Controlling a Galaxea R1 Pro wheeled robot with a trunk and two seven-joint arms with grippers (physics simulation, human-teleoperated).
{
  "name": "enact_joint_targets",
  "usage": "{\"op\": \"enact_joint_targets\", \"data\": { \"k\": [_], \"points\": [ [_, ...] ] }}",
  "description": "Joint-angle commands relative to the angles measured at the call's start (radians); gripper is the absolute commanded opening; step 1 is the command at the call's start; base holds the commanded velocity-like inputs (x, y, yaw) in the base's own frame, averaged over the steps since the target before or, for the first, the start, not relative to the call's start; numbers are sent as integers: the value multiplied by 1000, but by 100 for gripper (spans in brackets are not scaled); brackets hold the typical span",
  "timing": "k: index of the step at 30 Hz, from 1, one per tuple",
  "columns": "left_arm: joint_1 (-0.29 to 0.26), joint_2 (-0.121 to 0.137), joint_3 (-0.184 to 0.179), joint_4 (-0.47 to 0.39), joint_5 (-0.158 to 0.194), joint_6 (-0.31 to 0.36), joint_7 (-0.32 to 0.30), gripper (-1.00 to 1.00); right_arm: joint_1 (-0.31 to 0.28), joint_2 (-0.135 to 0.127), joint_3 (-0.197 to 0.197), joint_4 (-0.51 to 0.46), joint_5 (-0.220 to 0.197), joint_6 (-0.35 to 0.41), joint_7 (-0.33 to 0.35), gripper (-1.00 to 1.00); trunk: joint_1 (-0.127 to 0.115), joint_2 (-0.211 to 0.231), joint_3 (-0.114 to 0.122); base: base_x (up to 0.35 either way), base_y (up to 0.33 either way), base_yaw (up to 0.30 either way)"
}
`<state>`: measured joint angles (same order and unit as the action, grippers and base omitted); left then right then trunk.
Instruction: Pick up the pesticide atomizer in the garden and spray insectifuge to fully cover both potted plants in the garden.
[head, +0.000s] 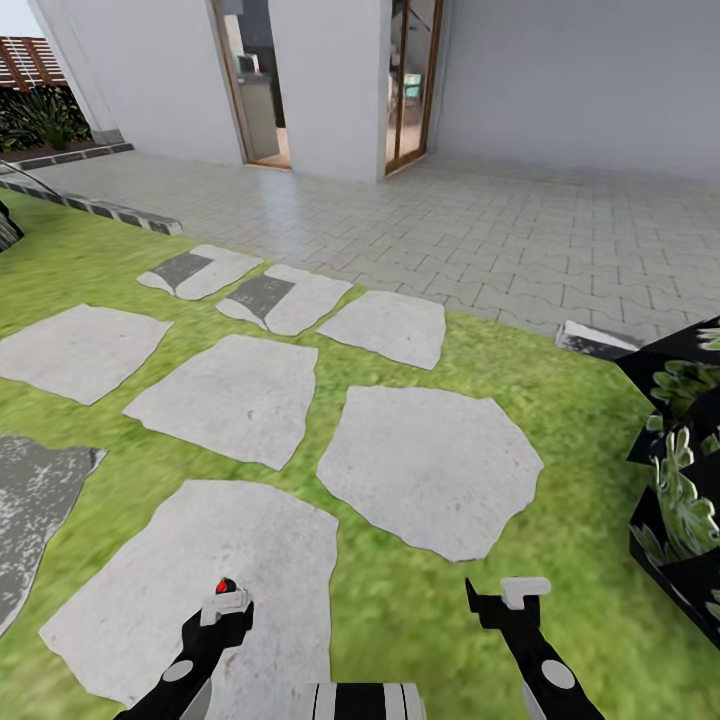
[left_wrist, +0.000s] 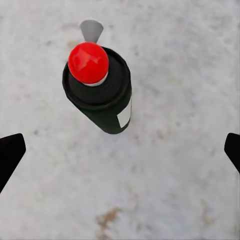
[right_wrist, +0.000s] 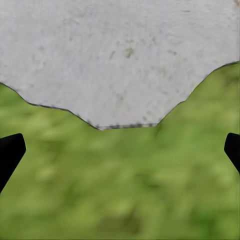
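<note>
Left end effector (head: 224, 606) low at 7 o'clock in head view, over the nearest big stepping stone (head: 150, 590). Fingers spread wide: in left wrist view both dark tips sit at opposite frame edges, one at (left_wrist: 10, 152), nothing between them but stone.

Pesticide atomizer (left_wrist: 102, 87) stands upright on that stone, directly below and ahead of the left end effector, seen nearly end-on: red cap (left_wrist: 88, 62) on top, dark body, a sliver of white label on the side, pale nozzle tip poking out beyond the cap. It is left of centre between the fingers but clear of both, no contact. In head view it shows as a red dot (head: 224, 585) just past the left end effector at 7 o'clock.

Right end effector (head: 505, 598) at 5 o'clock, over grass (head: 400, 610). Also spread, tips at the frame edges in right wrist view, one at (right_wrist: 10, 152), holding nothing. Below it: lawn, with a stone's edge (right_wrist: 120, 60) just beyond.

Mid-range: more stepping stones (head: 430, 465) scattered from 9 to 12 o'clock. Potted plant (head: 685, 450) at 3 o'clock, white-speckled leaves inside a black blocky render, partly cut by the frame; cannot tell whether it is one plant or two.

Far: grey paved terrace (head: 480, 230), white house wall with two wood-framed doors (head: 255, 85), fence (head: 30, 60) at 11 o'clock.
</note>
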<state>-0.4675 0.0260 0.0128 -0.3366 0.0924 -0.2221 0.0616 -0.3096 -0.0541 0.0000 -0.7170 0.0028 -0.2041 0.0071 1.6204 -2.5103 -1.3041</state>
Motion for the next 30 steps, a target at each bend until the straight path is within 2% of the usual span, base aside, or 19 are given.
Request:
{"op": "enact_joint_targets", "data": {
  "k": [1, 30],
  "points": [
    [0, 0, -2, 1, 11, -3, 0, 100, 0, 0, 0, 1, 0, -3, 1, 100, 0, 0, -1, 5, 0, 0],
    [-6, -1, -3, 1, 14, -3, 0, 100, 0, 0, 0, 1, 0, -4, 2, 100, 0, 0, -1, 34, 28, 0]
  ]
}}
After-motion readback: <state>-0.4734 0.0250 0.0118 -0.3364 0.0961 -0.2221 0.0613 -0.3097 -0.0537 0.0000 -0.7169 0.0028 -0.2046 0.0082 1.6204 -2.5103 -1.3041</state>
